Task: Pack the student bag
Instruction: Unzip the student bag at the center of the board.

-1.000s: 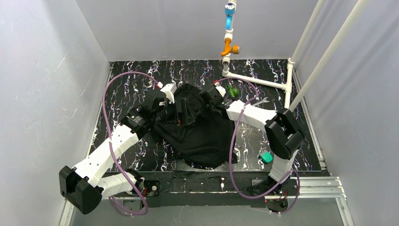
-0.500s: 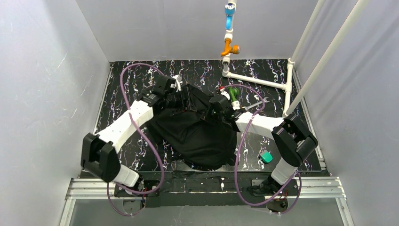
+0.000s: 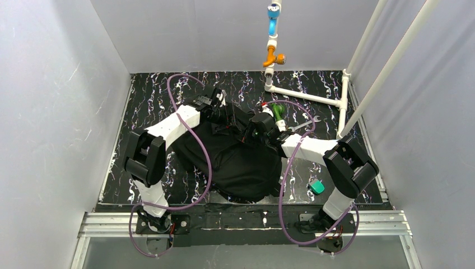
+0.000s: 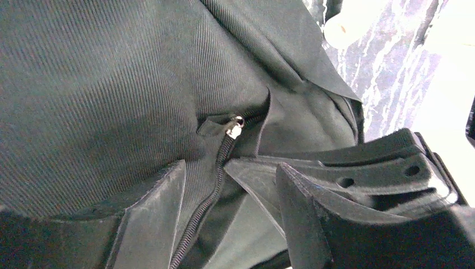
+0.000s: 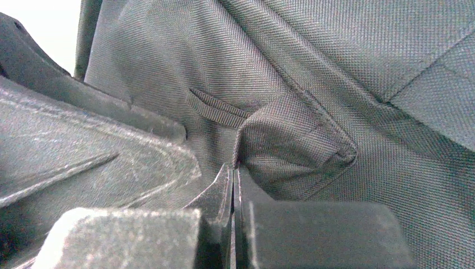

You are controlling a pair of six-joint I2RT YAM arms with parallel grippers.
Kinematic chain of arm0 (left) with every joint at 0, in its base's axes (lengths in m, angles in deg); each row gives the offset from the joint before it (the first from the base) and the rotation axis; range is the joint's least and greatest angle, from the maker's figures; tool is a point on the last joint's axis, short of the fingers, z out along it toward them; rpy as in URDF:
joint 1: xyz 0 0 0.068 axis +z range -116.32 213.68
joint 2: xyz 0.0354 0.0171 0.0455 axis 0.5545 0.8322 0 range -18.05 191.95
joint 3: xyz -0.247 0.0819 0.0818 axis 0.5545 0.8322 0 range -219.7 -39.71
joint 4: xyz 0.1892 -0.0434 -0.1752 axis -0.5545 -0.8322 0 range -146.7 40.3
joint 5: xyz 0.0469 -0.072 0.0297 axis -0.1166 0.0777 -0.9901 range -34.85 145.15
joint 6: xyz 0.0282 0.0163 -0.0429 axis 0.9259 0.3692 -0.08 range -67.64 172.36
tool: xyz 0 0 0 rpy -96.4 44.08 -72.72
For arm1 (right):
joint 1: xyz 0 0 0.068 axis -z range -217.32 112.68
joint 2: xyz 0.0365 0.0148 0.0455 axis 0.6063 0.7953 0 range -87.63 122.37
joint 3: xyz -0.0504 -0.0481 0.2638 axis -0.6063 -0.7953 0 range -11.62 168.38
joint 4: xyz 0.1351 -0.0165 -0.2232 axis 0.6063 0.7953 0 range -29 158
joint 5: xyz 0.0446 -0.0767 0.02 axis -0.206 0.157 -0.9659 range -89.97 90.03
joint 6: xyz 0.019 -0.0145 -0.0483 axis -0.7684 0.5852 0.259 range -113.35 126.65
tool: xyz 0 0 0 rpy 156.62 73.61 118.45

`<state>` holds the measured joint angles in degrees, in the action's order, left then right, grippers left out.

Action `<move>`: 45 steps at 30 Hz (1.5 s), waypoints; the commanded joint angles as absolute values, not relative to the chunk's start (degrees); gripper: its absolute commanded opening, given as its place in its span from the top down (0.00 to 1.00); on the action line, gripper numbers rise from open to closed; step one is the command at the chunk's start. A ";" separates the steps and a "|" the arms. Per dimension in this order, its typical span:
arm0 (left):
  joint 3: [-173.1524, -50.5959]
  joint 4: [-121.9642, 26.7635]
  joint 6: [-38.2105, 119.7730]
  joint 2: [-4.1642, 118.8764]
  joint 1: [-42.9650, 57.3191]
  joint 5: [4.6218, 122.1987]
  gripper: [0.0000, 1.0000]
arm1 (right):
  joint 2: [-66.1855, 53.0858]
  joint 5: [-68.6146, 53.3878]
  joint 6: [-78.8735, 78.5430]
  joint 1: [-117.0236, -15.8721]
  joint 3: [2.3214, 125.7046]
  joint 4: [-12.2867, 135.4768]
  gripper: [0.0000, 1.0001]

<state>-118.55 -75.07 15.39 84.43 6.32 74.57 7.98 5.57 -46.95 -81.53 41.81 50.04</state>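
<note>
Near right, I see a green block (image 3: 317, 186) on the marbled table (image 3: 151, 89). At centre lies the student bag (image 3: 241, 165), slumped flat. My right gripper (image 5: 232, 174) is clenched on a fold of its fabric. Farther off, my left gripper (image 4: 229, 193) stands spread, the bag's zipper (image 4: 208, 202) running between its fingers. Far right: a green bottle (image 3: 277, 110) and a wrench (image 3: 302, 123).
</note>
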 commanded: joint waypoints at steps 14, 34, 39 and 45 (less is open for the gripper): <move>-123.01 -73.55 13.72 89.17 5.28 67.12 0.60 | 5.04 1.45 -46.96 -81.44 41.20 44.21 0.99; -130.26 -87.55 -4.71 96.54 4.59 57.32 0.73 | 5.89 1.09 -47.69 -81.42 41.57 44.30 0.99; -132.24 -89.28 -5.18 97.96 4.32 58.10 0.90 | 5.93 1.19 -47.45 -81.42 41.62 44.57 0.99; -133.60 -89.62 -1.11 94.60 4.32 56.02 1.00 | 4.48 3.17 -46.60 -81.27 40.37 46.05 0.99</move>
<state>-131.71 -86.63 -3.93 97.78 4.68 59.31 7.90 3.97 -47.15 -80.98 41.04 47.94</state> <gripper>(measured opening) 0.009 0.030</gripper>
